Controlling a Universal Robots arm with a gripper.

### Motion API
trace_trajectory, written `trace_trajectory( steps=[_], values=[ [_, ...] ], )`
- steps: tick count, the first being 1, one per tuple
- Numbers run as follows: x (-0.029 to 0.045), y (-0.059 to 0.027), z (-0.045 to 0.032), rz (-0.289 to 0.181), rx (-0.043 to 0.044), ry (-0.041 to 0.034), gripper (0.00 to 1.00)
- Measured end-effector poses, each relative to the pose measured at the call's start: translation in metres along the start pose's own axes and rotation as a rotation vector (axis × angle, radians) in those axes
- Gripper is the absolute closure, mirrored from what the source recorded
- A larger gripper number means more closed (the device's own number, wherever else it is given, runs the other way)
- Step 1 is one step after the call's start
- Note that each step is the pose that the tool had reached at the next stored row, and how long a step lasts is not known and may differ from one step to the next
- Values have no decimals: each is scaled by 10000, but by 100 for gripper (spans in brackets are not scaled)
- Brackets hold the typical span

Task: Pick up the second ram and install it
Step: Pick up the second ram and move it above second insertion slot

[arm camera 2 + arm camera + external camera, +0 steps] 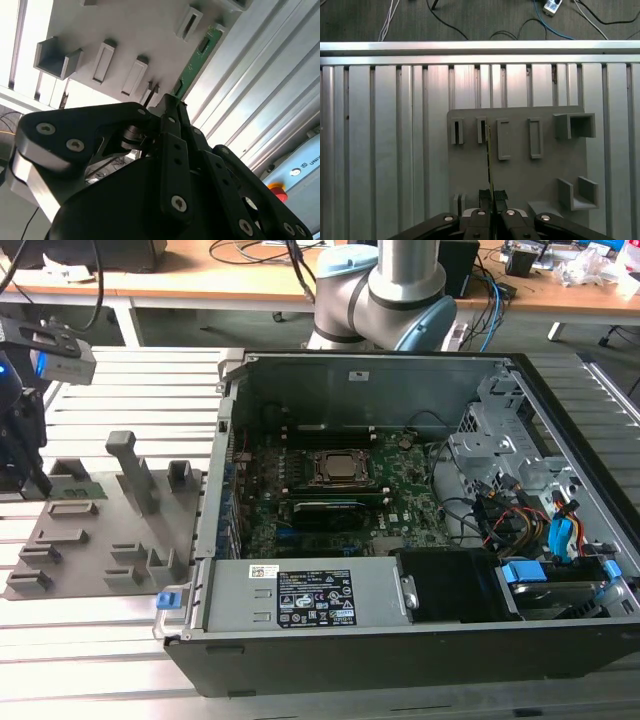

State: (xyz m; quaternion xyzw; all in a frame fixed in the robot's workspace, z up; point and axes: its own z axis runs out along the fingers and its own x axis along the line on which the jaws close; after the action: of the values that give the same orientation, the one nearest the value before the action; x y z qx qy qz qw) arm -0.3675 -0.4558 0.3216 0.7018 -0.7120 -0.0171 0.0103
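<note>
Slatted aluminium worktop (385, 150) with floor and loose cables behind it. The gripper (493, 196) sits over the grey holder tray (520, 170), jaws drawn narrow and clamped on the second ram (489, 155). In the first wrist view the stick is edge-on, a thin line running from the fingertips out to the row of slots on the tray. The second wrist view shows its green face, fingers (176, 112) pinching one end and the rest sticking out free. Cannot tell whether the stick is lifted clear of the tray or just seated in it.

In the exterior view the tray lies at that view's left, just beside the open computer case (350, 360). The motherboard (400, 490) and CPU socket (343, 468) lie inside, well apart from the gripper.

Risks, as a judgement:
- The grip is near one end of a thin board, so the free length could droop or twist in the jaws, and the stick would then meet its slot skewed.
- A tilted lift could snag the far end on a tray slot wall.
- The case side wall stands between the tray and the board, so a low carry could clip it.
- Loose cables at the exterior view's right of the case could catch the arm.
</note>
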Motion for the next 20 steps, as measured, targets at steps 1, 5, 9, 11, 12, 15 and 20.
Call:
trace_trajectory(
  steps=[1, 5, 9, 11, 12, 15, 20],
  values=[
    [0, 1, -18, 0, -1, 0, 86],
    [-3, 7, -170, 0, -1, 1, 86],
    [-6, 11, -283, 0, -1, 0, 86],
    [-7, 13, -334, 0, -1, 1, 86],
    [-8, 14, -349, 0, 0, 0, 86],
    [-9, 17, -428, 0, 0, 0, 86],
    [-12, 22, -558, 0, -1, 0, 86]
  ],
)
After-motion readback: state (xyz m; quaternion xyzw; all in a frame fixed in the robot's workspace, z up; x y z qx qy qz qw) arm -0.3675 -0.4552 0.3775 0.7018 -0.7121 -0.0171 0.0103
